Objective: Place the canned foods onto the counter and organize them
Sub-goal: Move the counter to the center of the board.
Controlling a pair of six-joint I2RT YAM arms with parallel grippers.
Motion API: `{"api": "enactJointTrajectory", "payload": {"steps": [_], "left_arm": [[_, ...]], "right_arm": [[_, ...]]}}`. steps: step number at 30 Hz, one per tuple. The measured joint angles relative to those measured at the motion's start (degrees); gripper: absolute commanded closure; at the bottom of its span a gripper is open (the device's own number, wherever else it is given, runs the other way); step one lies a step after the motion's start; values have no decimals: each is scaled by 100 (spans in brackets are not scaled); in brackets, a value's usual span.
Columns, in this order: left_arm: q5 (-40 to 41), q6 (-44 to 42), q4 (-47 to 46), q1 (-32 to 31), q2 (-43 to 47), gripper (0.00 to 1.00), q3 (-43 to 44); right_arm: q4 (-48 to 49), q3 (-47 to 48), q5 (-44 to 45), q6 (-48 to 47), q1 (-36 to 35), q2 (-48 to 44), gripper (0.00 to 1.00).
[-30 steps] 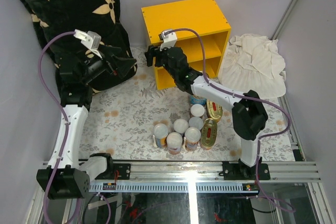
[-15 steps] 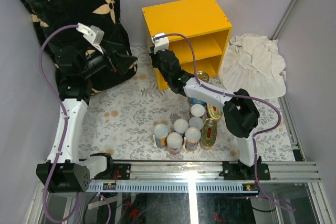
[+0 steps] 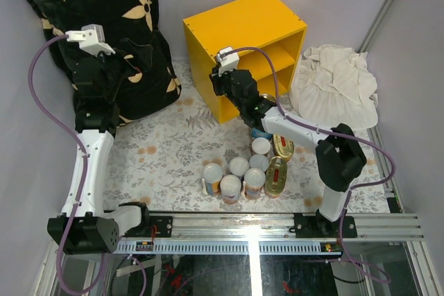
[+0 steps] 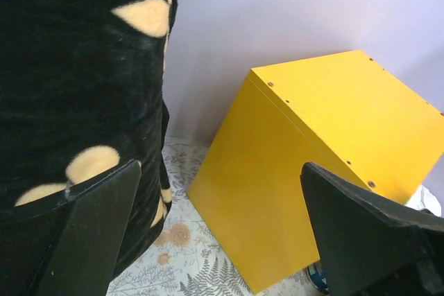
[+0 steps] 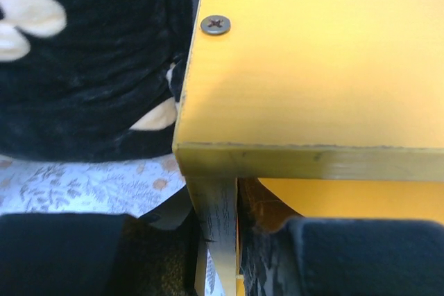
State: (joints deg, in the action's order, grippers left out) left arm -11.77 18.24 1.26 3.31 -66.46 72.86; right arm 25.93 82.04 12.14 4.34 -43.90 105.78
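Right claw pinched on the counter's left wall; left claw spread wide and holding nothing.

The right gripper (image 5: 211,258) has its jaws drawn in on the front edge of the left wall of the yellow counter (image 3: 243,22). In the wrist view that edge stands between its 2 fingers (image 5: 361,258). The left gripper (image 4: 218,192) is raised with its 2 fingers (image 4: 90,233) as far apart as they go. It sits just beside the black flowered pillow (image 3: 104,5), facing the counter but apart from it. The canned foods (image 3: 239,171) stand bunched on the floral mat (image 3: 159,143) in front of the counter, below the right arm. They are 6 slim white-lidded cans, 2 oval gold tins (image 3: 277,171) at their right, and a blue-labelled can (image 3: 260,132) mostly hidden by the arm. A crumpled white cloth (image 3: 333,81) lies to the right of the counter.
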Motion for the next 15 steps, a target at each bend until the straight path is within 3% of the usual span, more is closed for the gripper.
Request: {"api": "enactJointTrajectory", "payload": {"steps": [6, 15], "left_arm": [[17, 87, -181, 2, 374, 0, -433], [-2227, -417, -490, 33, 640, 0, -811]], "right_arm": [[52, -662, -610, 37, 20, -562, 100], [466, -1528, -1174, 61, -122, -1176, 100]]}}
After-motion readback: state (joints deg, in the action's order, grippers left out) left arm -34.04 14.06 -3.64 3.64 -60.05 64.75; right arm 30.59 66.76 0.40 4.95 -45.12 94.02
